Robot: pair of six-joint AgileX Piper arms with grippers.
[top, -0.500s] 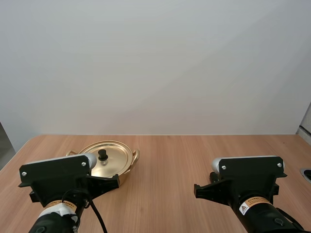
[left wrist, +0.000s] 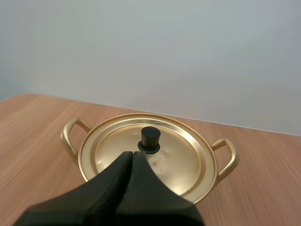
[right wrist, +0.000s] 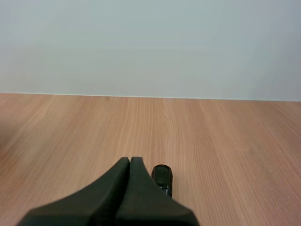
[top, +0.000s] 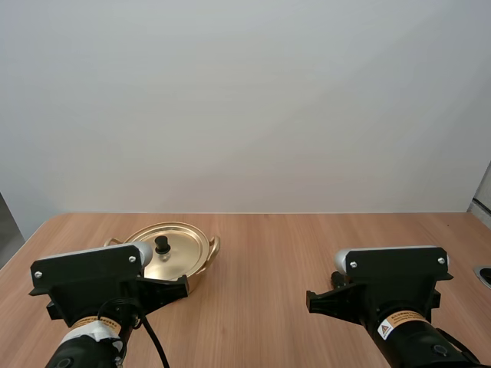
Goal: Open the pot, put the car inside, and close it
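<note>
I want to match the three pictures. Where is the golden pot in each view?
High view: the closed golden pot stands on the table at the left, beyond the left arm.
Left wrist view: the pot lies ahead of the shut left hand.
Right wrist view: the table, with a small dark car beside the shut right hand.
Shared landmark: the table's far edge.

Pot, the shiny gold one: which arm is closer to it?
Left. The left fingers point at the pot, tips just short of its lid knob. The right fingers are away from it, beside the small black car.
</note>
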